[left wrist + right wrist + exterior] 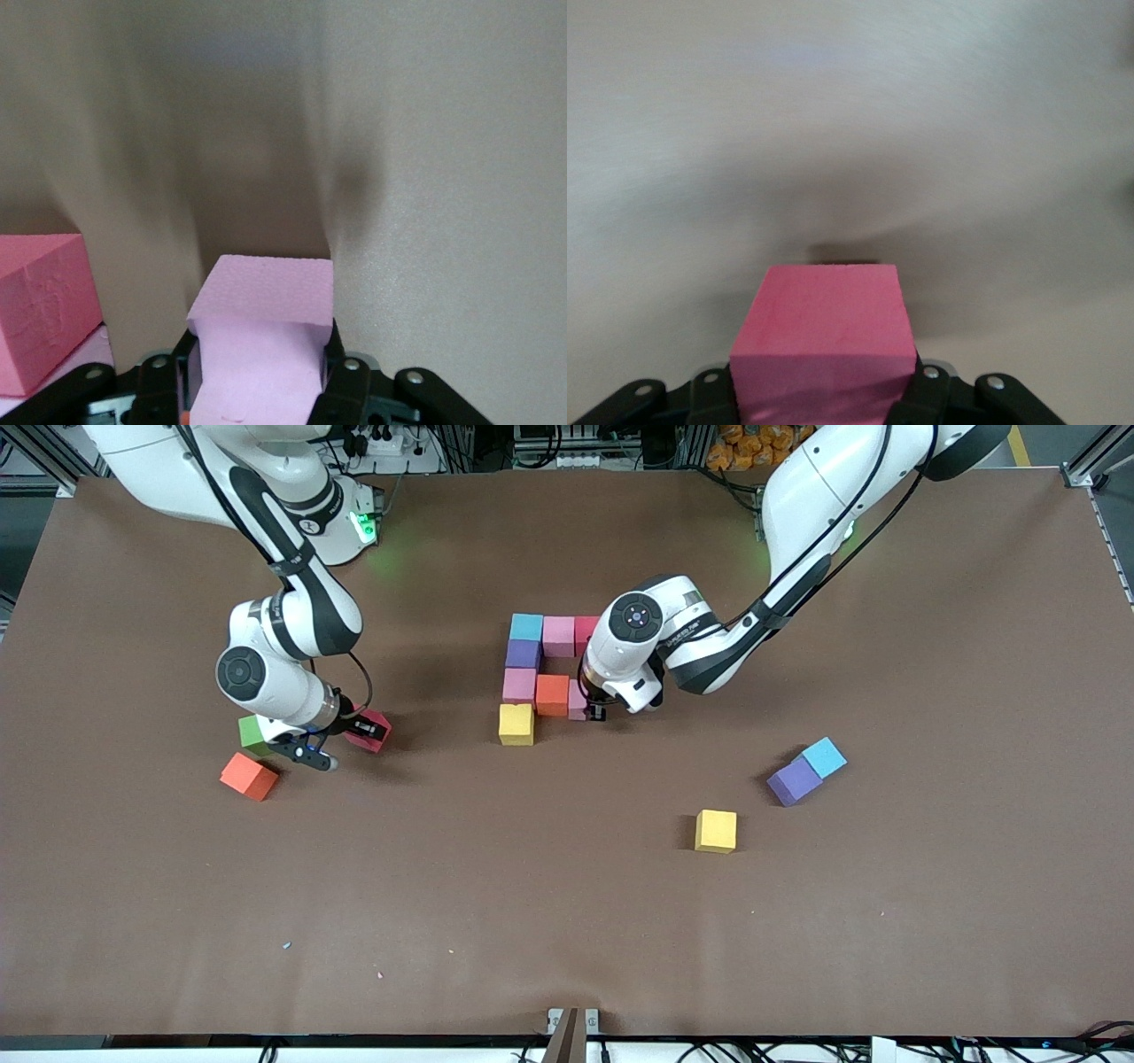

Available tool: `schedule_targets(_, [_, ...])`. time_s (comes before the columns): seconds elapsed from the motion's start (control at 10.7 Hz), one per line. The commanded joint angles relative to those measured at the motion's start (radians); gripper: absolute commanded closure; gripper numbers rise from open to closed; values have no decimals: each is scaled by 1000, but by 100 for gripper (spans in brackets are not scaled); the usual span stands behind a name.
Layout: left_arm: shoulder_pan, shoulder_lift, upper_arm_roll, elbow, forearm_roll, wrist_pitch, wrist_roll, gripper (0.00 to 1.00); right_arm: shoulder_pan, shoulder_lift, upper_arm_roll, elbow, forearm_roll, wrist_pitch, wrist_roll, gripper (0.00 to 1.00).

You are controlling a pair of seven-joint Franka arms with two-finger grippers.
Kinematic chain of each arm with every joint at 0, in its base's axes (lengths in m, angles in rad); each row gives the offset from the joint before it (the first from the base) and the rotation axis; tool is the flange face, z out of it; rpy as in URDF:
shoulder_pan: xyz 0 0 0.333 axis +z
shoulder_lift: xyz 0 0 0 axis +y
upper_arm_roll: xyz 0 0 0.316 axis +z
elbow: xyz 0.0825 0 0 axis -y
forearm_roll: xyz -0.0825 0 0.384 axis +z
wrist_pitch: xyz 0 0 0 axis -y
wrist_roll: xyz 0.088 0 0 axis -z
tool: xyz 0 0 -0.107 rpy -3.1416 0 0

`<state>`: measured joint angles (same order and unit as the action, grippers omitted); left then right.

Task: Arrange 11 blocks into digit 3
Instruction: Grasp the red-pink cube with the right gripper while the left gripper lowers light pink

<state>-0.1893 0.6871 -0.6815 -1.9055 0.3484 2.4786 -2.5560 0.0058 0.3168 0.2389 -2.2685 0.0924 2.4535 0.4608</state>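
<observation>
A partial figure of cubes lies mid-table: light blue [526,627], pink [558,636], red [586,631], purple [523,654], pink [519,685], orange [552,695], yellow [516,724]. My left gripper [588,707] is shut on a pale pink cube [266,310], held low against the orange cube on the side toward the left arm's end. My right gripper [353,735] is shut on a crimson cube [824,336], which also shows in the front view [369,731], low over the table by the green cube [252,733].
Loose cubes lie nearer the front camera: yellow [716,831], and purple [794,780] touching light blue [825,757]. An orange-red cube [249,776] lies by the green one. A reddish cube [40,310] shows beside the held pink cube in the left wrist view.
</observation>
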Motion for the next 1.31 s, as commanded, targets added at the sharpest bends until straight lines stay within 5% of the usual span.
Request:
schedule_targets(0.0, [-15,12,7,22,20,-7,-26,100,77,91,2,227,3,-178,-54,68])
schedule_targets(0.19, [-19,23,7,23,18,-9,-26,91,138,221,0,483,-14,-350,-51,68])
schedule_targets(0.56, [-21,23,7,25,17,-9,-27,66,226,440,-1,838,-126,-449,-50,67])
schedule_targets(0.66, [-21,22,7,23,17,-9,-26,52,252,485,-4,901,-126,-453,-44,67])
schedule_targets(0.75, [-21,22,7,22,23,-9,-21,13,275,517,-6,944,-126,-458,-22,67])
schedule_targets(0.84, [-33,19,7,22,24,-9,-15,0,293,554,-6,996,-126,-470,31,67])
schedule_targets(1.22, [-33,-13,8,23,27,-68,-15,0,388,628,-29,1092,-126,-476,102,67])
